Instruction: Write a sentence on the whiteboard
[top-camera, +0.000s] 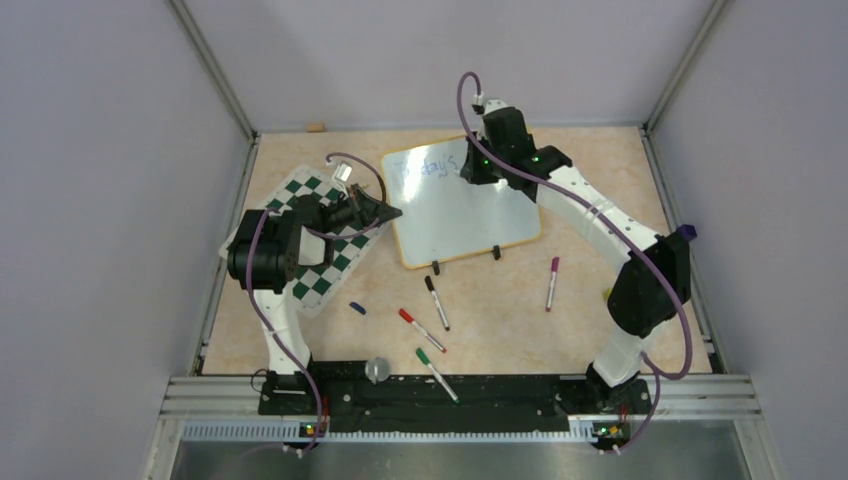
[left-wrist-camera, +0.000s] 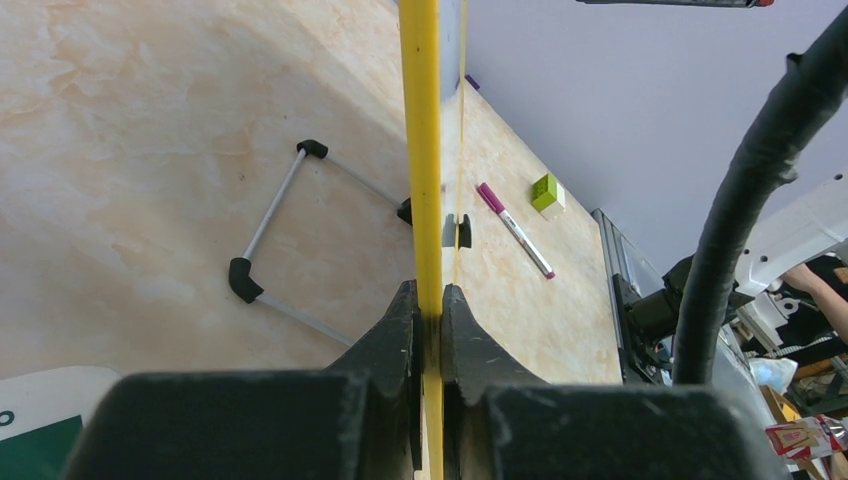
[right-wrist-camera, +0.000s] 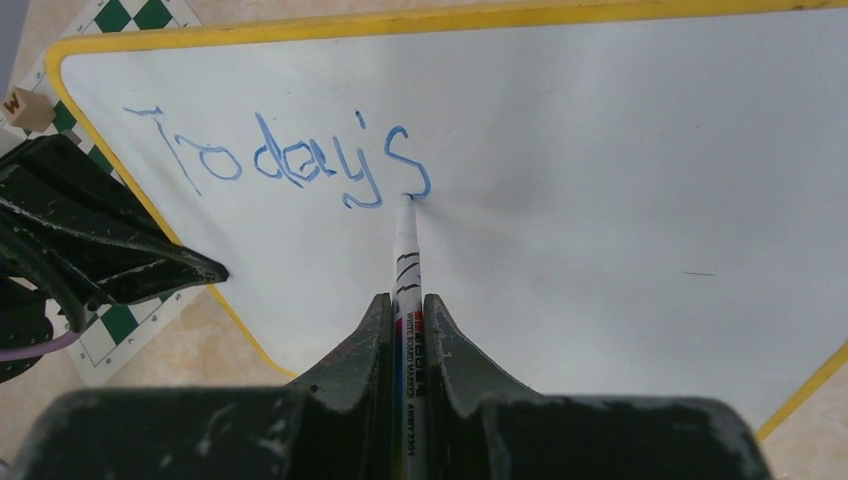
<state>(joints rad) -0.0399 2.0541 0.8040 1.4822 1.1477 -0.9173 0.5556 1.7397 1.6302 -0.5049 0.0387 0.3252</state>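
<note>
While left claw clamps whiteboard | right claw holds marker at sentence

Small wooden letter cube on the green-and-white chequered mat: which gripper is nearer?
Left. The left gripper, shut on the glossy white whiteboard's yellow rim, is nearer to the cube; the right gripper, holding a white marker, is farther off, over the board.

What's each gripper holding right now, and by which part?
Left gripper: the whiteboard, pinched on its yellow rim. Right gripper: a marker, clamped around its barrel, tip on the board.
</note>
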